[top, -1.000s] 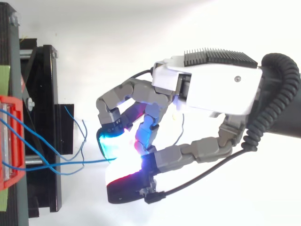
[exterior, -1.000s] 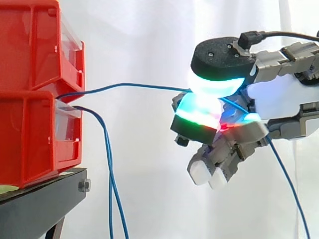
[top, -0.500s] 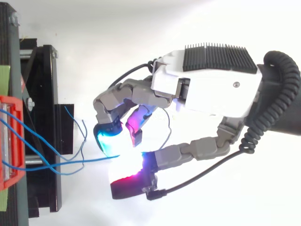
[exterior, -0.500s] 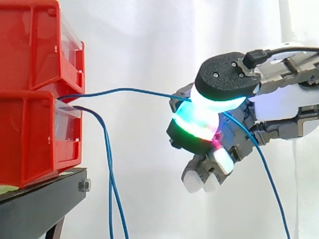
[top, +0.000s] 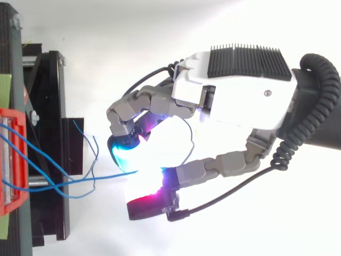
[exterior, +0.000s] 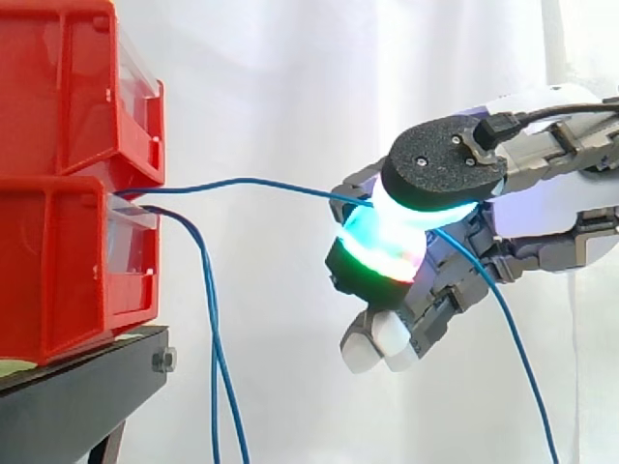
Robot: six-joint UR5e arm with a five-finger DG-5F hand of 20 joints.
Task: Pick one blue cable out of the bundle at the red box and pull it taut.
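**Legend.** No text, number, brand or sign can be read in either view. The faces of the red bins are plain. The green strip at the 9 o'clock edge of the top view, beside the black stand, shows no legible marking.

Side view: upper bin sat stacked on lower bin, both on the stand at left. One cable ran from between them rightward to the robot hand, was pinched between its pads, then dropped down to the right. Other cables hung just before the lower bin.
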